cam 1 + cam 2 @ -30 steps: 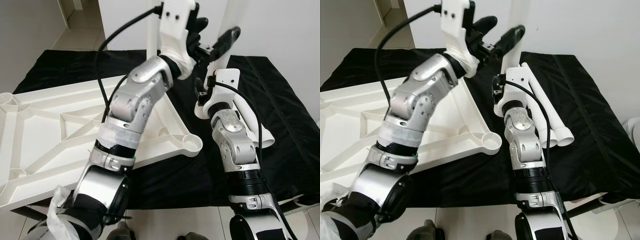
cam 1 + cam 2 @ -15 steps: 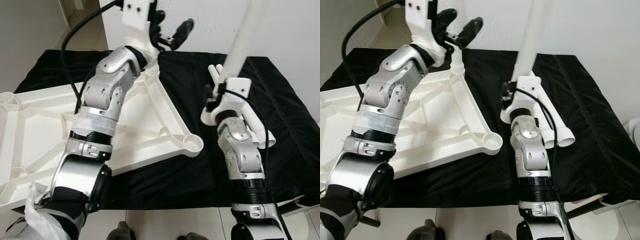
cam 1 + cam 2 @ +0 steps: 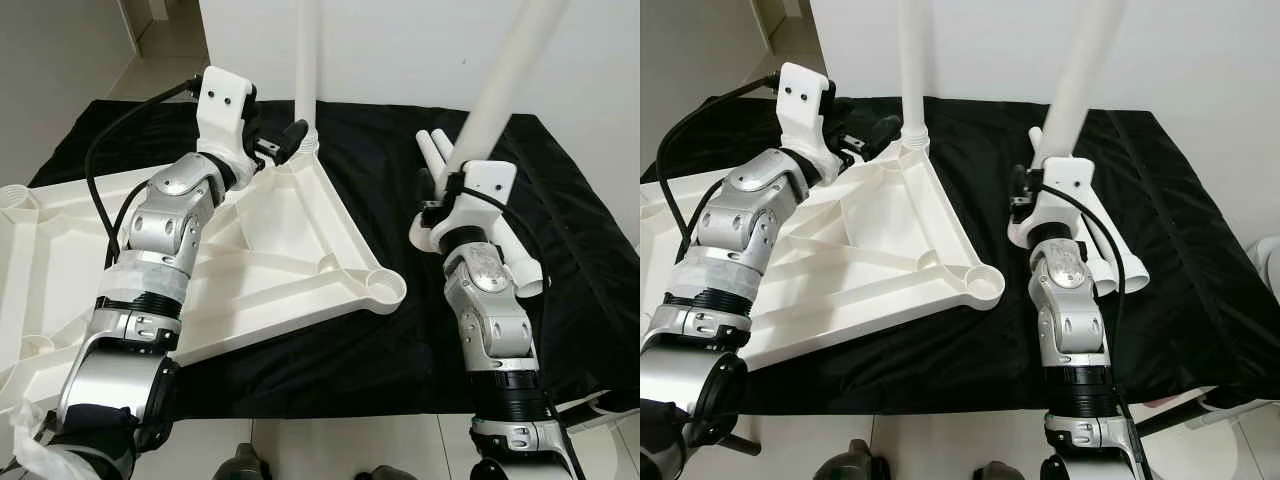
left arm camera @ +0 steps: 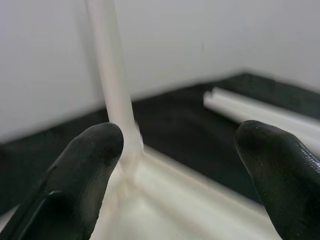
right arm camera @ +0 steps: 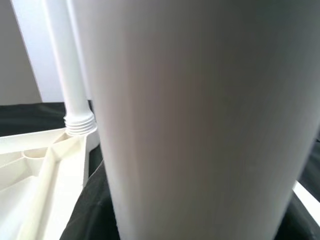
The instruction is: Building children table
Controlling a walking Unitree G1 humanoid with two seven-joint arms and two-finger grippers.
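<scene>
- The white plastic tabletop (image 3: 270, 250) lies upside down, ribs up, on the black cloth (image 3: 580, 250), reaching toward the cloth's near left edge.
- One white leg (image 3: 307, 60) stands upright in the tabletop's far corner socket. I judge it seated; the threaded collar sits at the socket mouth.
- My left gripper (image 3: 278, 143) hovers just beside that leg's base. In the left wrist view its two fingers (image 4: 85, 170) are spread wide with nothing between them, the leg ahead of the gap.
- My right gripper (image 3: 1025, 200) carries a second leg (image 3: 505, 75), tilted off upright over the right half of the cloth. The fingers themselves are hidden behind the wrist housing; from the way the leg stands out of the wrist, I judge them clamped round it.
- Spare legs (image 3: 520, 265) lie side by side on the cloth behind my right arm.
- The near right corner socket (image 3: 383, 287) is empty, as is the far left corner socket (image 3: 12, 197).
- Progress: one leg fitted, three outstanding, by my judgement. The held leg looks destined for the near right socket.
</scene>
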